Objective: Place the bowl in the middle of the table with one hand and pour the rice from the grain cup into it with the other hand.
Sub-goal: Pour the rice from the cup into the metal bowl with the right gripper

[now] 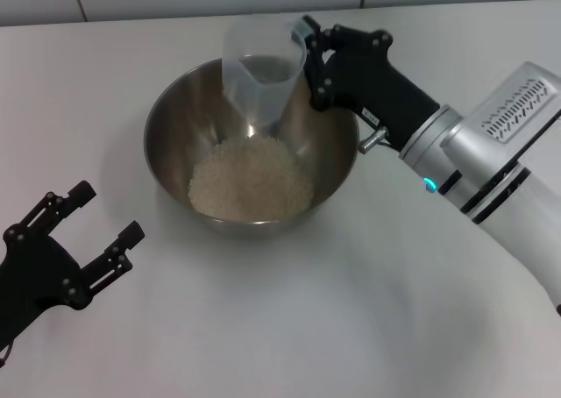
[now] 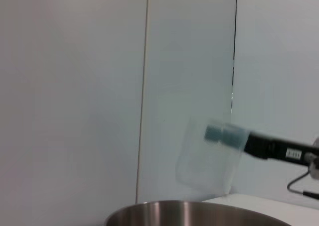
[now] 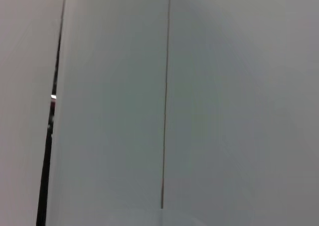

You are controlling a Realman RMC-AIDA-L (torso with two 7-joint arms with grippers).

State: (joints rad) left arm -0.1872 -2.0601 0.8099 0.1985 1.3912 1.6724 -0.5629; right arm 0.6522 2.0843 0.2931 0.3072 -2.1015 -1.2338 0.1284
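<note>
The steel bowl (image 1: 251, 148) stands in the middle of the white table (image 1: 289, 328), with a pale heap of rice (image 1: 251, 181) inside. My right gripper (image 1: 308, 54) is shut on the clear grain cup (image 1: 261, 75) and holds it tilted over the bowl's far side, mouth up; the cup looks empty. My left gripper (image 1: 105, 223) is open and empty, to the front left of the bowl. In the left wrist view the bowl's rim (image 2: 194, 213) shows low, with the cup (image 2: 209, 159) held above it by the right gripper's fingers (image 2: 224, 135).
A white wall with panel seams (image 2: 144, 86) runs behind the table. The right arm's silver-white forearm (image 1: 491, 152) reaches in from the right. The right wrist view shows only wall (image 3: 164, 111).
</note>
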